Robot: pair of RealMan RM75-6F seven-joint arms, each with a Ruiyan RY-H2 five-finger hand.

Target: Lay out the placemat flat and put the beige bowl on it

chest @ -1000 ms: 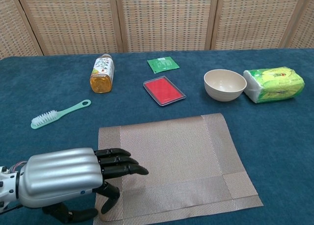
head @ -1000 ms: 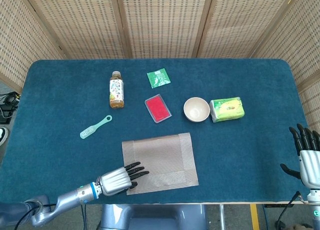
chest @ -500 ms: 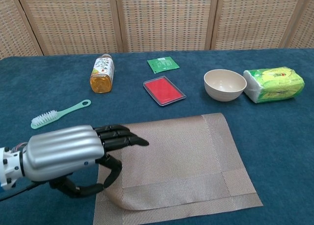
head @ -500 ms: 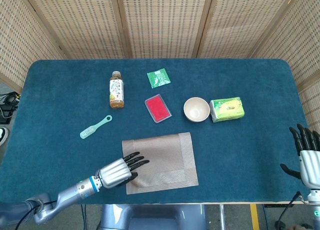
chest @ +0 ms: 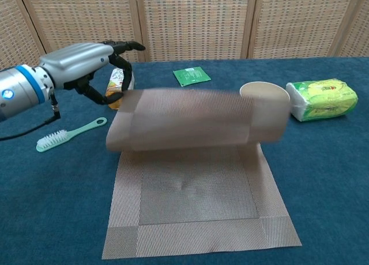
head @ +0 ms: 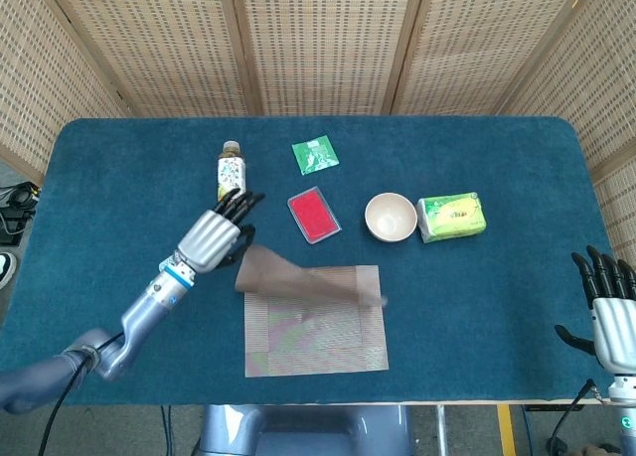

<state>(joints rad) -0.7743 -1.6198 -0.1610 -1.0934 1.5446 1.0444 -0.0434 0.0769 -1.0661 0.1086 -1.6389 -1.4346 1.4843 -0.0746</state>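
Fingers of the left hand (head: 213, 236) pinch the upper-left corner of the placemat (head: 316, 332) in the head view. A second ago this hand lay low at the mat's near-left corner; it has since swung up and away, carrying the folded half open. The far half is airborne, so the mat is not yet flat. The beige bowl (head: 391, 218) stands untouched beyond it, beside the tissue pack (head: 452, 218). The right hand (head: 608, 312) idles at the table's right edge, fingers spread, empty.

In the chest view the left hand (chest: 86, 62) holds the raised flap, which is motion-blurred. The flap hides the red tray and part of the beige bowl (chest: 266, 92). The exact pinch point is unclear.
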